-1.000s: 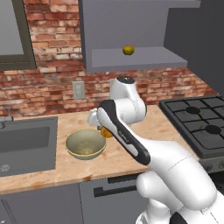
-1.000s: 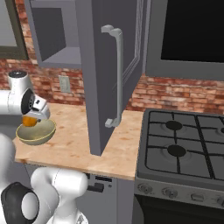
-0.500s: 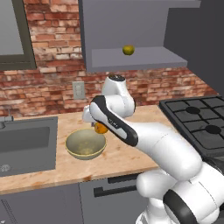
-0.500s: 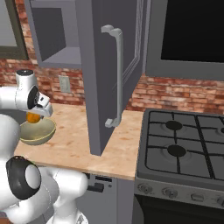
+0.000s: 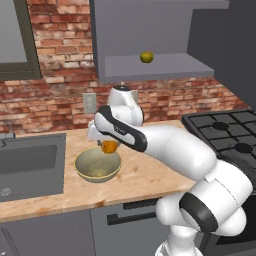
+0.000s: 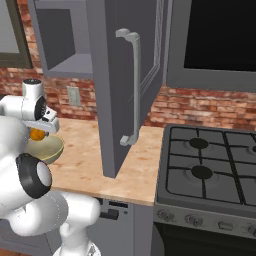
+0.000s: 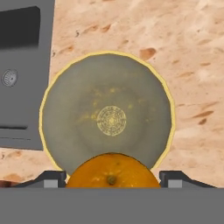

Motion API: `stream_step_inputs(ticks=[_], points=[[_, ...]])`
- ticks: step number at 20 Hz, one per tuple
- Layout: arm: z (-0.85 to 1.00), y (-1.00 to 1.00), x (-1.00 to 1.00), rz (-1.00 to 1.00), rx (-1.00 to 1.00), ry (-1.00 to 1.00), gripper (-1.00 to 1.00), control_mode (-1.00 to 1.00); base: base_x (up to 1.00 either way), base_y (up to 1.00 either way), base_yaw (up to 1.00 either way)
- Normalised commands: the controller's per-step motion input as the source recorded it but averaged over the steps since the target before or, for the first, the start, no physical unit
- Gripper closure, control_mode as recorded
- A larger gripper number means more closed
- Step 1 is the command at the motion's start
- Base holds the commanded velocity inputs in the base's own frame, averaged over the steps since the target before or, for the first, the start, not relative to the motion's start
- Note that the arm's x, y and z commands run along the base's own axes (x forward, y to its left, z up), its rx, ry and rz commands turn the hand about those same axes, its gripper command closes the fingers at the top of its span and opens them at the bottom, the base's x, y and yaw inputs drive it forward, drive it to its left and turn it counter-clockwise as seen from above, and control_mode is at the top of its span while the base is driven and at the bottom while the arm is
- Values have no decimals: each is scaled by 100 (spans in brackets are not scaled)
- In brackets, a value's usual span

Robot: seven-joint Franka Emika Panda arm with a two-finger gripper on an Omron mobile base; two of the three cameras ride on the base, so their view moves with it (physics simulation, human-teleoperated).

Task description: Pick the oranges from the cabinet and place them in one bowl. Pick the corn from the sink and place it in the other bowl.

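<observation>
The robot is in the middle of the first half of the task: carrying the bright orange [image 7: 112, 171] to a bowl [image 5: 98, 165]. The pincer [image 5: 107, 145] is clenched on that fruit, which sits between the two finger tips in the hand view and hangs just above the bowl's near rim, not yet over its centre. In the left base view the fruit shows under the hand, above the bowl's back edge, clear of the tabletop [image 5: 145, 177].

The second, yellow-green orange [image 5: 146, 57] lies on the cabinet [image 5: 150, 67] shelf, well above and to the right of the bowl. The sink [image 5: 30, 165] is just beside the bowl on its left; the corn cannot be made out in it from these views (the basin's floor is mostly hidden). Only one bowl can be seen here, and it looks empty.

The next move, as a judgement, calls for a small shift to bring the fruit over the bowl's middle, perhaps a slight descent, and then a release so it drops inside rather than rolling off the rim. After that the arm would need to reach up to the shelf for the remaining fruit, minding the open cabinet door [image 6: 131, 85].
</observation>
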Motion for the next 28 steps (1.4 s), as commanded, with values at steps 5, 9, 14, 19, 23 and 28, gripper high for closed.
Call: stream_step_inputs(ticks=[5, 9, 14, 19, 23, 28], points=[[-11, 30, 0, 0, -3, 4, 100, -100, 0, 0, 0], [0, 14, 3, 0, -3, 1, 100, -100, 0, 0, 0], [0, 4, 2, 0, 0, 0, 100, -100, 0, 0, 0], [-5, 0, 0, 0, 0, 0, 100, -100, 0, 0, 0], [-23, 0, 2, 0, 0, 0, 100, -100, 0, 0, 0], [-24, 0, 3, 0, -1, 0, 100, -100, 0, 0, 0]])
